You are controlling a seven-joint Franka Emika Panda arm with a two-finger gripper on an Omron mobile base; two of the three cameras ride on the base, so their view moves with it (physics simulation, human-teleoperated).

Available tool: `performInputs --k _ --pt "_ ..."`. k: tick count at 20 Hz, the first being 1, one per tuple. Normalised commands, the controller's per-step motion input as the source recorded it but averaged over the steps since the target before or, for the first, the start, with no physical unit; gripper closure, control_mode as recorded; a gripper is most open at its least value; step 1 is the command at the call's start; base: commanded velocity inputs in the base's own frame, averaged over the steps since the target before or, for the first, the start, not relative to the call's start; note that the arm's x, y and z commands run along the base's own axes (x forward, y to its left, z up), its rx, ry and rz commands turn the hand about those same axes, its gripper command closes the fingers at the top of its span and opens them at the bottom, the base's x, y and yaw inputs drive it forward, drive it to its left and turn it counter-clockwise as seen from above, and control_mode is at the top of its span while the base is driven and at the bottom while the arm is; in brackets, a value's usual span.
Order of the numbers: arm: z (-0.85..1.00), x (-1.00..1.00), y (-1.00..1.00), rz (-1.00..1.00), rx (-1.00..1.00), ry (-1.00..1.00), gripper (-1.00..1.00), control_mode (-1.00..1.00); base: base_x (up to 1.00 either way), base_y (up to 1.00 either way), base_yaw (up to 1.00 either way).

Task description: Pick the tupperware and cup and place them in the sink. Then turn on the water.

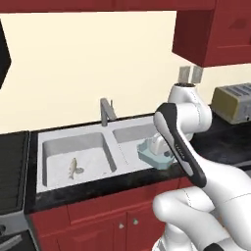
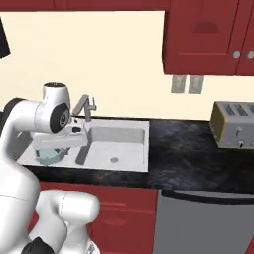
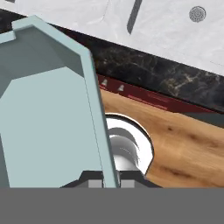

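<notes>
Hand: the hand (image 3: 107, 180) is closed on the thin wall of the tupperware (image 1: 156, 156), 1 finger on each side of it, as the hand view shows.
Tupperware: held in the air over the floor in front of the counter, short of the basin on the far side of the divider from the fish; in the right base view it hangs under the wrist, in front of the counter.
Sink: 2 basins; a small tan fish (image 1: 73, 168) lies in 1, the other looks bare, with its drain (image 2: 114, 159) showing.
Faucet: the faucet (image 1: 106, 111) stands behind the divider, no stream visible.
Step in hand, judged: carrying the tupperware to a basin.
Doing it well: move it forward past the sink's front rim until it is fully over the basin, lower it near the floor, then release, since the grip on 1 wall may let it tilt.
Risk: letting go now could leave it on the sink's rim or the dark counter (image 2: 198, 149).
Left to do: the cup, then the water.
</notes>
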Motion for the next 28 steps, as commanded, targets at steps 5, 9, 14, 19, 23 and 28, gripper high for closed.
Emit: performInputs --k 5,9,14,19,23,28 --pt "0.00 0.00 0.00 0.00 0.00 0.00 1.00 1.00 0.84 0.34 -0.69" --pt "0.00 0.00 0.00 0.00 0.00 0.00 1.00 1.00 0.97 1.00 -0.52" --pt "0.00 0.00 0.00 0.00 0.00 0.00 1.00 1.00 0.78 1.00 -0.25" --pt "0.00 0.00 0.00 0.00 0.00 0.00 1.00 1.00 0.24 1.00 0.03" --pt "0.00 0.00 0.00 0.00 0.00 0.00 1.00 1.00 -0.18 0.71 0.33" --pt "0.00 0.00 0.00 0.00 0.00 0.00 1.00 1.00 -0.02 0.48 0.48"
